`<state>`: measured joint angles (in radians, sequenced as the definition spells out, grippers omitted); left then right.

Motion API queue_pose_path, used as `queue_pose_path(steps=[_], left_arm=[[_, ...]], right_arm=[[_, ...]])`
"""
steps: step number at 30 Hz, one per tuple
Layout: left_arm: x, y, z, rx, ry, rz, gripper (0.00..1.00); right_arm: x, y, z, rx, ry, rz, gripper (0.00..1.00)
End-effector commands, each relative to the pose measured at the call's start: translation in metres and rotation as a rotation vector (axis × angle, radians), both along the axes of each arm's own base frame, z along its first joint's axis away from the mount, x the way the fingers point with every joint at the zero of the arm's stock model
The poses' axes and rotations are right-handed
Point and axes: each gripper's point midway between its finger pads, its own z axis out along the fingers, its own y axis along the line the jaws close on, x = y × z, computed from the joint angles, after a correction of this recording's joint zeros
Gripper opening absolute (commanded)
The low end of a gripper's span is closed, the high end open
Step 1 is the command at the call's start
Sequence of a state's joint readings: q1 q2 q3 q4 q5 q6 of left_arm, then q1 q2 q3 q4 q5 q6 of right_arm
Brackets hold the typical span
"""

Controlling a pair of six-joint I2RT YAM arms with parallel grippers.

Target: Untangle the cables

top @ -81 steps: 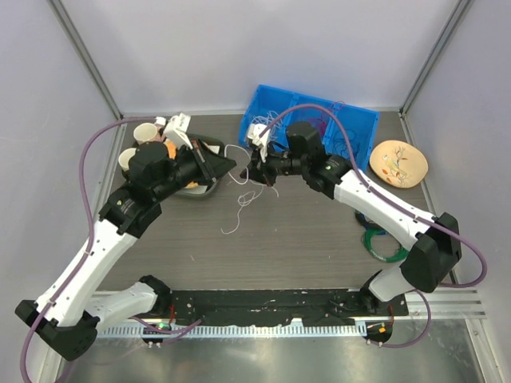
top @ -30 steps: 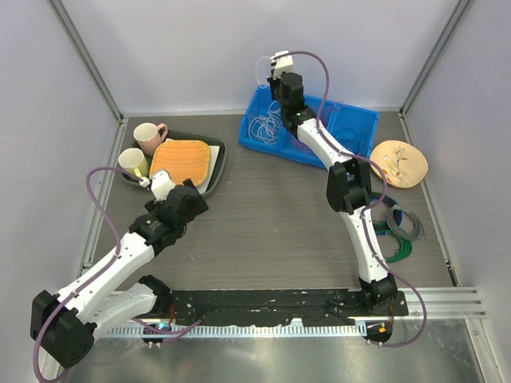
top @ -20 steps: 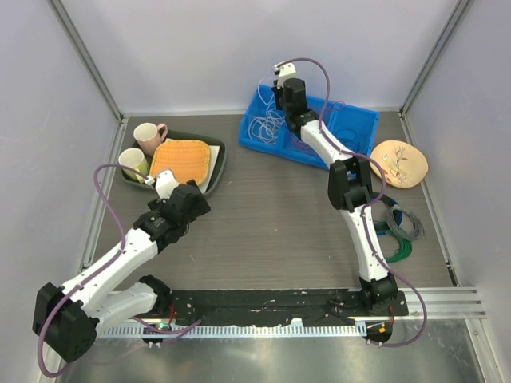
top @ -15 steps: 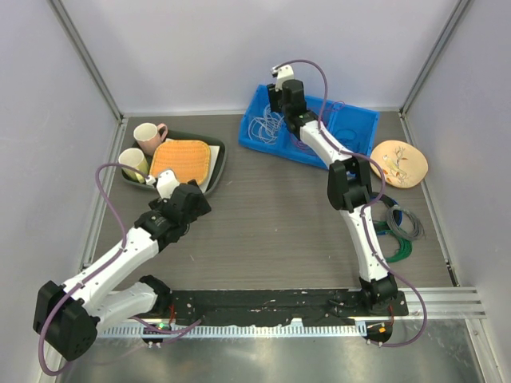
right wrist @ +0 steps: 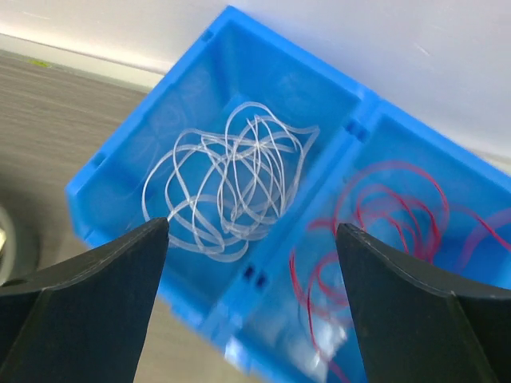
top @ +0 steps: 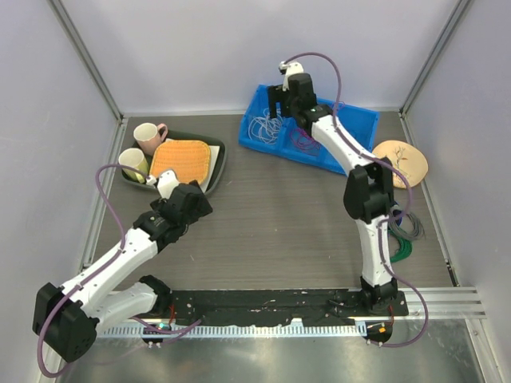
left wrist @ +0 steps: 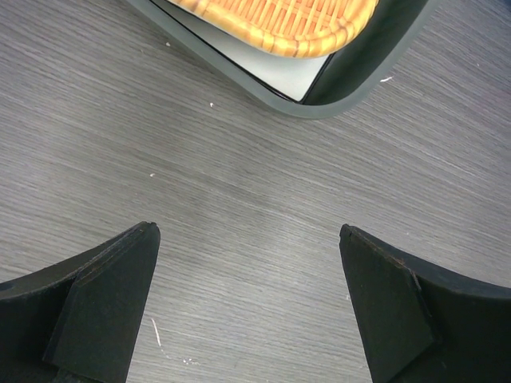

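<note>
The cables lie apart in a blue bin (top: 351,124) at the back of the table. White cables (top: 262,126) (right wrist: 227,179) fill its left compartment as a loose coil. Red cables (top: 306,142) (right wrist: 383,215) loop in the compartment beside it. My right gripper (top: 281,102) (right wrist: 251,226) hangs above the bin (right wrist: 263,275), over the wall between the two, open and holding nothing. My left gripper (top: 196,204) (left wrist: 247,229) is open over bare table, just in front of the dark tray's corner (left wrist: 351,72), far from the cables.
A dark tray (top: 217,163) at the back left carries an orange woven mat (top: 181,159) (left wrist: 279,24) and two mugs (top: 148,136). A decorated plate (top: 402,162) sits at the right. A coil of green and grey wire (top: 402,231) lies beside the right arm.
The right gripper has moved back from the middle and opened above the bin; the white cables rest in the left compartment. The left arm drew back from the middle to the tray's corner, then stayed still.
</note>
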<state>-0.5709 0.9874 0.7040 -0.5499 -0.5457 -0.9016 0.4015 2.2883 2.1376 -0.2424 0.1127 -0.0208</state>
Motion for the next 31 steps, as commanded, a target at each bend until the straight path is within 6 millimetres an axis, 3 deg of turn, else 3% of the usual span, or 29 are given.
queue_pose_path(steps=[1,2,4,5,7,8,10,11,12,13,14,15,16,17,19,22,31], left_arm=[[0.002,-0.005,0.023,-0.059,-0.045,-0.003,1.00],[0.002,-0.006,0.023,-0.066,-0.040,-0.004,1.00],[0.000,-0.010,0.023,-0.082,-0.035,-0.018,1.00],[0.000,-0.010,0.023,-0.083,-0.035,-0.019,1.00],[-0.001,-0.012,0.021,-0.088,-0.026,-0.027,1.00],[-0.001,-0.013,0.019,-0.089,-0.018,-0.031,1.00],[-0.003,-0.017,0.013,-0.089,0.015,-0.050,1.00],[-0.003,-0.017,0.012,-0.085,0.027,-0.049,1.00],[-0.004,-0.018,0.010,-0.085,0.036,-0.055,1.00],[-0.004,-0.019,0.009,-0.086,0.045,-0.060,1.00],[-0.003,-0.020,0.009,-0.089,0.046,-0.062,1.00],[-0.004,-0.021,0.008,-0.090,0.049,-0.066,1.00],[-0.004,-0.022,0.009,-0.092,0.048,-0.071,1.00],[-0.004,-0.023,0.009,-0.098,0.048,-0.077,1.00],[-0.006,-0.021,0.009,-0.096,0.048,-0.076,1.00],[-0.011,-0.016,0.008,-0.092,0.041,-0.068,1.00],[-0.017,-0.004,0.019,-0.100,-0.021,-0.035,1.00]], right_arm=[[-0.066,-0.047,0.088,0.088,-0.001,-0.203,0.92],[-0.092,-0.059,0.090,0.087,0.013,-0.216,0.92],[-0.118,-0.073,0.082,0.092,0.046,-0.256,0.93],[-0.146,-0.088,0.074,0.093,0.079,-0.290,0.93],[-0.172,-0.105,0.061,0.135,0.106,-0.378,0.93],[-0.197,-0.119,0.043,0.142,0.130,-0.420,0.94],[-0.220,-0.134,0.032,0.202,0.124,-0.494,0.94],[-0.238,-0.143,0.002,0.177,0.168,-0.516,0.95],[-0.252,-0.151,0.014,0.221,0.128,-0.539,0.95],[-0.261,-0.154,0.009,0.260,0.134,-0.563,0.95],[-0.275,-0.159,-0.009,0.251,0.160,-0.564,0.95],[-0.285,-0.160,-0.004,0.278,0.141,-0.544,0.95],[-0.292,-0.160,-0.008,0.284,0.141,-0.526,0.95],[-0.302,-0.166,-0.026,0.274,0.161,-0.538,0.96],[-0.313,-0.166,-0.029,0.304,0.156,-0.522,0.96],[-0.328,-0.166,-0.053,0.297,0.188,-0.491,0.96],[-0.332,-0.169,-0.058,0.305,0.155,-0.476,0.97]])
